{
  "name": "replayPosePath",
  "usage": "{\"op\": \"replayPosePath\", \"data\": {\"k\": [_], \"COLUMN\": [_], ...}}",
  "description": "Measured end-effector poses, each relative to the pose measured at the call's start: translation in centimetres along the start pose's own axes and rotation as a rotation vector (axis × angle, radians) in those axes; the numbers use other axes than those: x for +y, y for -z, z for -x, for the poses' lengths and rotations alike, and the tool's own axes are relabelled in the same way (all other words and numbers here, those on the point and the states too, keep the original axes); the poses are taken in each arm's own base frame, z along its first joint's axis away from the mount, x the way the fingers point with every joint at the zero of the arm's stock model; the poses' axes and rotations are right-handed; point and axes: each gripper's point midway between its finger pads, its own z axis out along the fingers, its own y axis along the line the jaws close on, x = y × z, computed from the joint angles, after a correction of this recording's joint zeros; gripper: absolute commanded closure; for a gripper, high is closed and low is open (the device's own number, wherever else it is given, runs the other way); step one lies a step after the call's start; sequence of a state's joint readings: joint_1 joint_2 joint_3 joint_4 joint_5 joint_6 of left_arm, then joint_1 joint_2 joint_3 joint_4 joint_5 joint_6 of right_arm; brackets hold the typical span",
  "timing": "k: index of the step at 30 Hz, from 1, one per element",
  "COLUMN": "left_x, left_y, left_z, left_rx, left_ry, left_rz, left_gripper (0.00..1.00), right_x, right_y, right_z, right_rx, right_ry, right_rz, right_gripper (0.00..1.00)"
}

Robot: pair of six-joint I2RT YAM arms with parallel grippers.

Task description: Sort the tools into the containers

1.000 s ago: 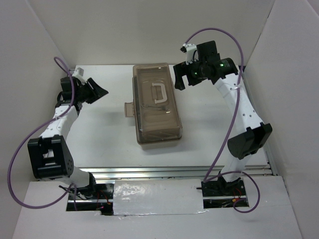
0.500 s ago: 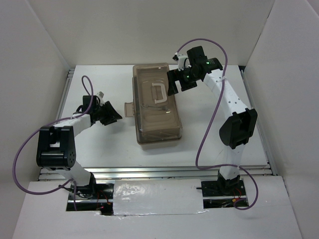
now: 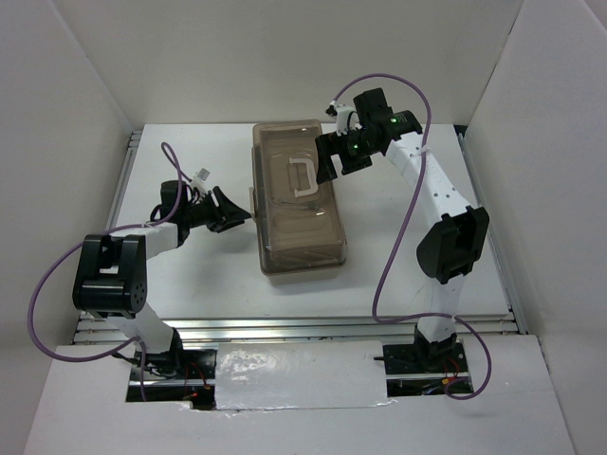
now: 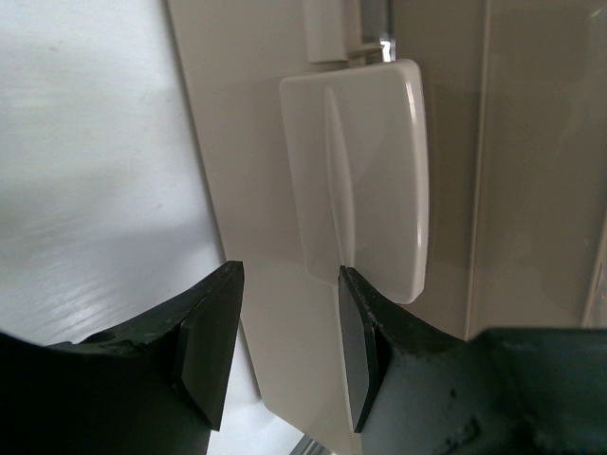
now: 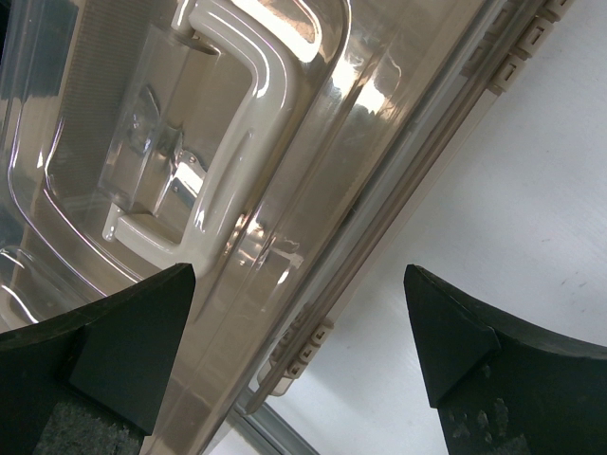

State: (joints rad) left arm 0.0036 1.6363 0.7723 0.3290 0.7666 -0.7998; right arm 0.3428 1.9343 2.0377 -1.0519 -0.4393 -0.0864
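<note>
Left jaws moved to latch [image 4: 375, 180] of beige toolbox [image 4: 247, 142], spread; right jaws spread above brown lid [image 3: 294, 216]

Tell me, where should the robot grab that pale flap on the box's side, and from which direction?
Probably the latch's free rounded end, away from its hinge, approached from the toolbox's left side, where the left gripper is. The latch is a thin flat plate folded up nearly flat against the wall.
</note>
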Motion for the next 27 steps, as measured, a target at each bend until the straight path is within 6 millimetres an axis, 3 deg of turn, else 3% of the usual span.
{"op": "replayPosePath", "data": {"k": [6, 13, 17, 22, 27], "left_x": [-1.0, -2.9, -4.2, -6.3, -4.4], "left_y": [-0.6, -0.5, -0.3, -0.5, -1.3], "left_z": [-0.3, -0.1, 1.1, 0.7, -0.8], "left_rx": [-0.004, -0.036, -0.065, -0.062, -0.037], "left_ry": [-0.076, -0.22, -0.274, -0.223, -0.03], "left_rz": [0.003, 0.038, 0.021, -0.134, -0.235], "left_gripper": [0.43, 0.44, 0.42, 0.35, 0.37], "right_x": [0.0, 0.3, 0.1, 0.0, 0.0], "right_y": [-0.1, -0.9, -0.7, -0.6, -0.6], "right_z": [-0.2, -1.0, -1.0, -1.0, -1.0], "right_rx": [0.005, 0.032, 0.026, 0.017, 0.013], "right_ry": [0.003, 0.01, 0.002, -0.002, -0.003], "right_rz": [-0.003, -0.005, -0.021, -0.028, -0.03], "right_gripper": [0.05, 0.33, 0.36, 0.36, 0.36]}}
